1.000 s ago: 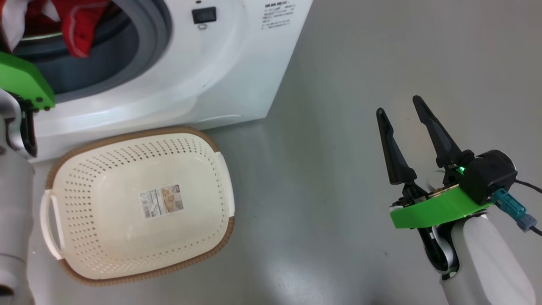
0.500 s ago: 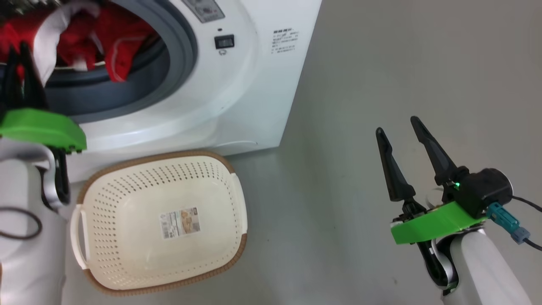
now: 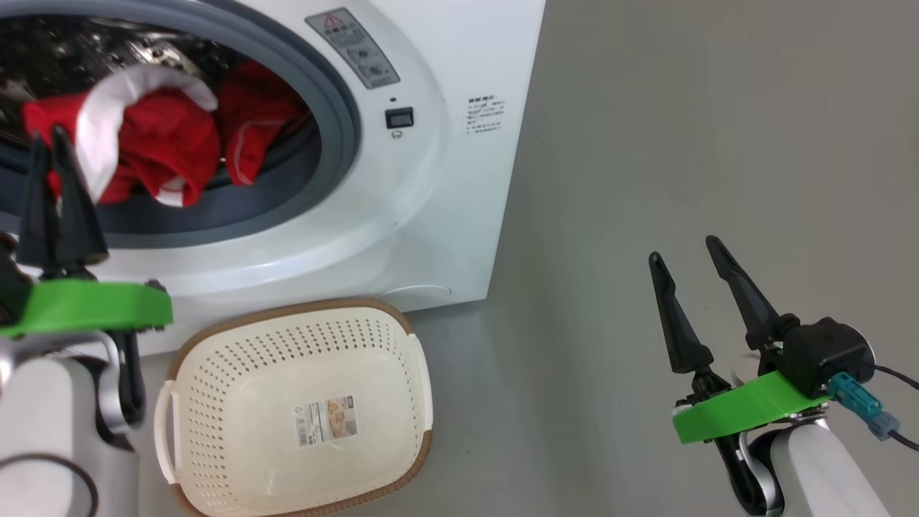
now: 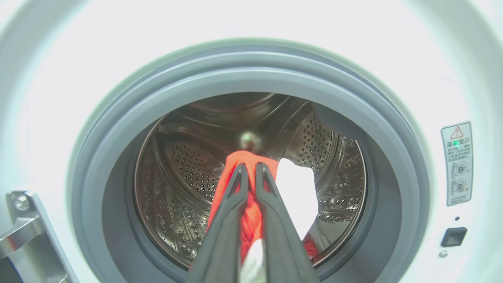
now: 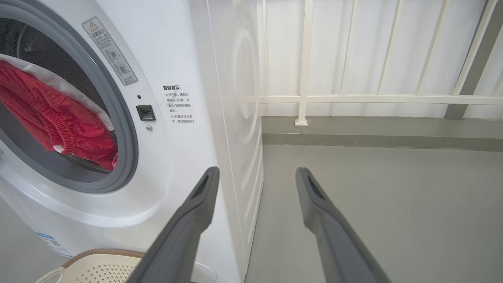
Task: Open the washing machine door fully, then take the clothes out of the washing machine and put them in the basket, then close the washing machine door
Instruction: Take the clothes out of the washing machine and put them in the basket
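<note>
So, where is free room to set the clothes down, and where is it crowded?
The basket holds only its sticker. Bare grey floor lies between the basket, the washing machine's right corner and the open right hand. Crowded: the machine's opening, where the left hand is shut on the red clothes.

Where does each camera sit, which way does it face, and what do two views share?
Head: up on the head, facing down at washer, basket, floor; left fingers and right fingers show.
Left wrist: on the left arm, facing into the drum; own fingers shut on red clothes.
Right wrist: on the right arm, facing the washer's side and a railing; own fingers open.
Shared: head and right wrist both see the basket.
</note>
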